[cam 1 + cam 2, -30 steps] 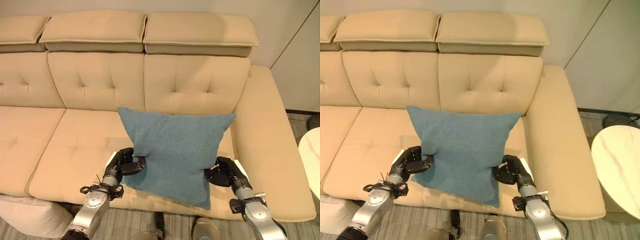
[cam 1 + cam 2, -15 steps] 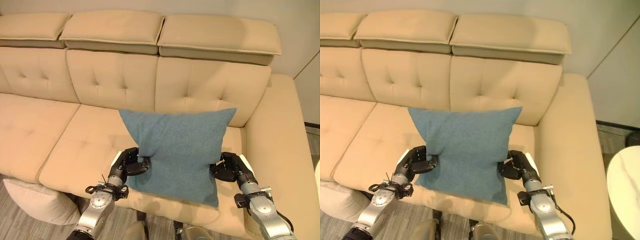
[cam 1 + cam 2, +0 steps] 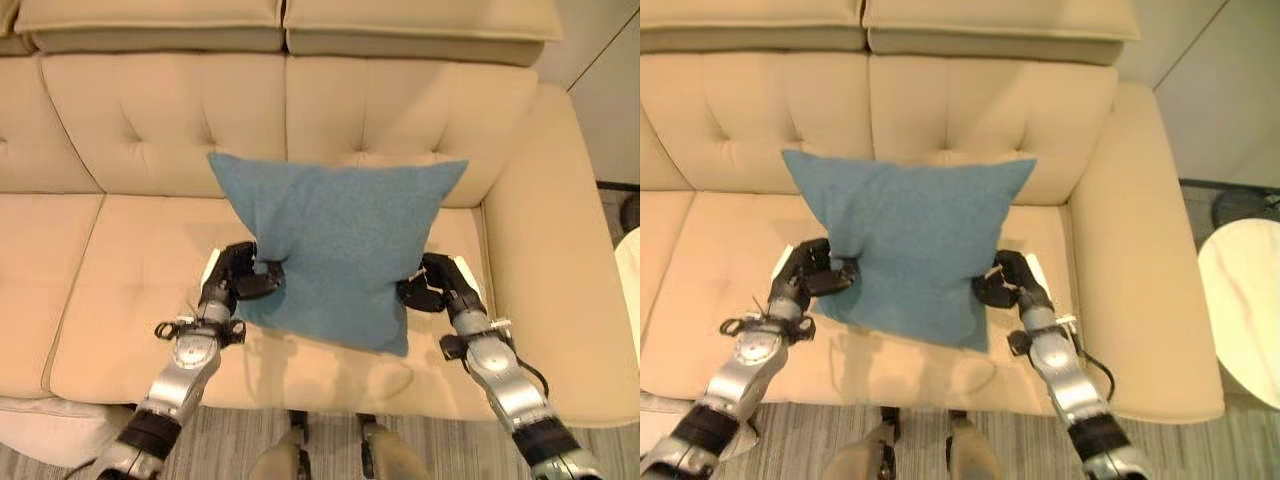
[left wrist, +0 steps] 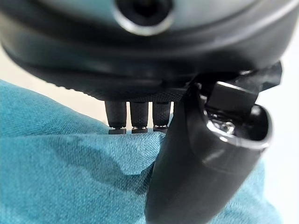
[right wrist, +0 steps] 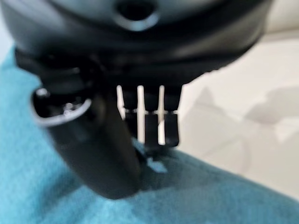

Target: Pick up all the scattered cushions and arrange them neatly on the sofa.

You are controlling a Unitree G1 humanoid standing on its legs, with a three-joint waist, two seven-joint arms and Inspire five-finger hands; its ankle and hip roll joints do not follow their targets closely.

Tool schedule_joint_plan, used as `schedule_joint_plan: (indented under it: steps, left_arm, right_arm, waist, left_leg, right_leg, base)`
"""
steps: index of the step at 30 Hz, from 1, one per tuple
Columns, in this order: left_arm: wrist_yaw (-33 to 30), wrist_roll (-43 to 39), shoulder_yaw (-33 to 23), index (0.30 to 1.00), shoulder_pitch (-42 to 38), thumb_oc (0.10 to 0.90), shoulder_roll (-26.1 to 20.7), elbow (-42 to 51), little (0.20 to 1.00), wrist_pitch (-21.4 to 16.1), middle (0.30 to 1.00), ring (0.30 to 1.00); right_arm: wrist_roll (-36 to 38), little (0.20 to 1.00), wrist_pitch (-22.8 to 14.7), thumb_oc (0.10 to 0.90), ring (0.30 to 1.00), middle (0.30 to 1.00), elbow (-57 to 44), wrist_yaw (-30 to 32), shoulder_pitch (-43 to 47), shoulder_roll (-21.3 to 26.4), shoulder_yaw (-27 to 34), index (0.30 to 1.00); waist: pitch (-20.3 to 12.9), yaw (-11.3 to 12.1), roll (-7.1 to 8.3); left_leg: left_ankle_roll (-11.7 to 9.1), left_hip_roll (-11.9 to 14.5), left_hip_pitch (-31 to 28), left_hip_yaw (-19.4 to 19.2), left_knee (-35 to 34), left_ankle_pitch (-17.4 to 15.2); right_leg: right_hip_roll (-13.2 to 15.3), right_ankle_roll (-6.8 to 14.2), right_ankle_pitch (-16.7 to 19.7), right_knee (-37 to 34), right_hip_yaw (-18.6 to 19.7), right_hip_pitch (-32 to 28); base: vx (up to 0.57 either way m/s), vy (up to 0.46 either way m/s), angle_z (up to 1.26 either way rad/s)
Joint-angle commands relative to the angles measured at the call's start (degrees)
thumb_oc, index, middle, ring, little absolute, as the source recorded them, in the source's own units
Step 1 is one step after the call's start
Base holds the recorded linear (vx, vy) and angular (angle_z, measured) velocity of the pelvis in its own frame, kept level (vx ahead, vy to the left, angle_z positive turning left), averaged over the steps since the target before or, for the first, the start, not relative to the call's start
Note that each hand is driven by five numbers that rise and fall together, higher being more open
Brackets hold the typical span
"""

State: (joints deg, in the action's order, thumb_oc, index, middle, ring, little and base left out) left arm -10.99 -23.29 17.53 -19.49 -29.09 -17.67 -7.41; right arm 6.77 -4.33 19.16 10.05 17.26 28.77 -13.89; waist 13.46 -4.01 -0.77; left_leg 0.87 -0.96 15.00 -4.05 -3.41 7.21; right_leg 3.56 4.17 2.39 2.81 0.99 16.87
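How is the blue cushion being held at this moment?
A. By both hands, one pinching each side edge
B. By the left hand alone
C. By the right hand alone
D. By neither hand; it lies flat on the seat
A: the left hand and the right hand each pinch a side edge of the blue cushion, holding it upright over the sofa seat; both wrist views show thumb and fingers closed on the cloth.
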Motion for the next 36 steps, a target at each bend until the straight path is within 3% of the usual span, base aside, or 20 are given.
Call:
schedule_joint_plan:
  steps: [1,2,6,9,16,20,21,22,23,24,28,36]
  left_arm:
    - [-1.69,4.43,5.72,0.3,-13.58,0.4,3.14,4.33,0.3,-10.6,0.3,0.3]
    - [-1.71,4.41,5.72,0.3,-13.85,0.4,3.17,4.14,0.3,-10.68,0.3,0.3]
    - [-9.24,6.54,10.7,0.3,-32.26,0.4,2.29,-6.89,0.3,-11.26,0.3,0.3]
    - [-12.39,7.76,12.42,0.3,-40.01,0.4,1.98,-10.13,0.3,-11.77,0.3,0.3]
    - [-17.62,10.7,14.85,0.3,-49.09,0.4,3.09,-12.43,0.3,-12.15,0.3,0.3]
    - [-22.96,13.07,15.71,0.3,-54.5,0.4,6.1,-12.69,0.3,-11.9,0.3,0.3]
    - [-22.8,12.66,15.99,0.436,-55.24,0.491,6.55,-13.9,0.436,-11.67,0.436,0.436]
    - [-22.78,12.63,16.0,0.667,-55.39,0.645,6.54,-13.99,0.667,-11.71,0.667,0.667]
    - [-21.62,11.6,17.47,0.9,-57.49,0.8,6.96,-17.2,0.9,-11.4,0.9,0.9]
    - [-21.12,11.07,18.02,0.9,-58.01,0.8,6.99,-18.12,0.9,-11.25,0.9,0.9]
    - [-18.53,7.84,18.36,0.9,-55.54,0.8,6.94,-18.47,0.9,-11.12,0.9,0.9]
    - [-15.96,6.66,15.56,0.9,-46.66,0.8,4.73,-16.93,0.9,-10.31,0.9,0.9]
  right_arm:
    - [-0.92,0.3,-8.56,0.4,0.3,0.3,-5.94,4.21,12.95,-0.13,-2.62,0.3]
    - [-0.88,0.3,-8.66,0.4,0.3,0.3,-5.71,4.25,13.26,-0.12,-2.67,0.3]
    - [-0.23,0.3,-8.33,0.4,0.3,0.3,3.85,9.4,32.58,0.56,-9.38,0.3]
    - [-1.26,0.3,-8.73,0.4,0.3,0.3,6.91,12.33,40.96,1.12,-11.8,0.3]
    - [-5.62,0.3,-8.81,0.4,0.3,0.3,10.28,18.73,50.29,2.5,-13.22,0.3]
    - [-11.05,0.3,-8.6,0.4,0.3,0.3,10.8,25.59,54.45,2.46,-13.27,0.3]
    - [-10.6,0.3,-8.36,0.4,0.3,0.3,11.71,25.36,54.95,2.3,-13.53,0.3]
    - [-10.57,0.3,-8.39,0.4,0.3,0.3,11.78,25.36,55.09,2.33,-13.54,0.3]
    - [-9.53,0.768,-7.74,0.712,0.768,0.768,15.54,24.51,57.33,2.66,-15.87,0.768]
    - [-8.4,0.9,-7.39,0.8,0.9,0.9,17.79,23.63,58.44,2.71,-16.99,0.9]
    - [-4.57,0.9,-5.01,0.8,0.9,0.9,24.98,19.85,58.73,3.15,-19.58,0.9]
    - [-3.57,0.9,-4.26,0.8,0.9,0.9,23.94,17.33,53.57,5.66,-17.87,0.9]
  waist:
    - [-2.16,-0.19,1.6]
    - [-2.15,-0.24,1.56]
    - [-2.29,0.38,1.16]
    - [-1.78,0.64,1.02]
    - [-1.71,0.62,1.01]
    - [-1.57,0.43,0.61]
    - [-1.48,0.41,0.55]
    - [-1.48,0.38,0.57]
    - [-1.16,0.38,0.43]
    - [-0.96,0.35,0.39]
    - [-0.13,0.6,0.12]
    - [0.15,0.66,0.59]
  left_leg:
    - [-1.42,-0.36,3.1,-0.04,4.87,-6.87]
    - [-1.42,-0.35,3.3,0.0,4.92,-6.84]
    - [-2.41,-0.18,7.41,0.39,0.91,-3.02]
    - [-3.16,0.22,8.41,0.86,-0.59,-1.82]
    - [-4.16,0.45,10.85,2.02,-1.59,-0.61]
    - [-4.48,0.41,12.47,2.94,-1.59,-0.5]
    - [-4.55,0.39,12.28,3.02,-1.59,-0.8]
    - [-4.54,0.36,12.57,3.02,-1.59,-0.47]
    - [-4.62,0.4,12.64,2.96,-1.59,-0.6]
    - [-4.65,0.37,13.08,2.85,-1.59,-0.19]
    - [-4.82,0.47,13.09,2.73,-1.59,-0.15]
    - [-5.03,0.51,12.12,2.63,-1.59,-0.12]
  right_leg:
    - [2.67,2.16,-1.22,0.88,-3.27,0.57]
    - [2.67,2.16,-1.16,0.84,-3.32,0.72]
    - [1.83,2.45,2.12,-3.89,-3.57,4.81]
    - [1.09,2.72,2.97,-5.71,-3.79,5.79]
    - [0.27,3.05,3.99,-7.71,-4.1,7.99]
    - [-0.19,3.13,3.96,-7.81,-4.22,9.53]
    - [-0.26,3.13,3.72,-7.81,-4.15,9.38]
    - [-0.22,3.12,3.99,-7.81,-4.15,9.66]
    - [-0.25,3.13,3.91,-7.81,-4.15,9.78]
    - [-0.19,3.13,4.25,-7.81,-4.13,10.16]
    - [-0.27,3.07,4.16,-7.81,-4.41,10.08]
    - [-0.41,2.84,4.03,-7.81,-4.63,9.09]
  base:
    - [-0.04,-0.011,0.13]
    - [-0.05,-0.03,0.08]
    - [-0.04,-0.061,0.02]
    - [-0.01,-0.036,0.02]
    - [0.01,-0.041,0.03]
    - [0.01,-0.029,-0.07]
    - [0.0,-0.007,0.28]
    - [0.0,-0.002,0.5]
    - [-0.04,-0.001,0.39]
    - [-0.03,-0.005,-0.05]
    - [-0.01,-0.002,-0.14]
    - [-0.01,-0.003,0.11]
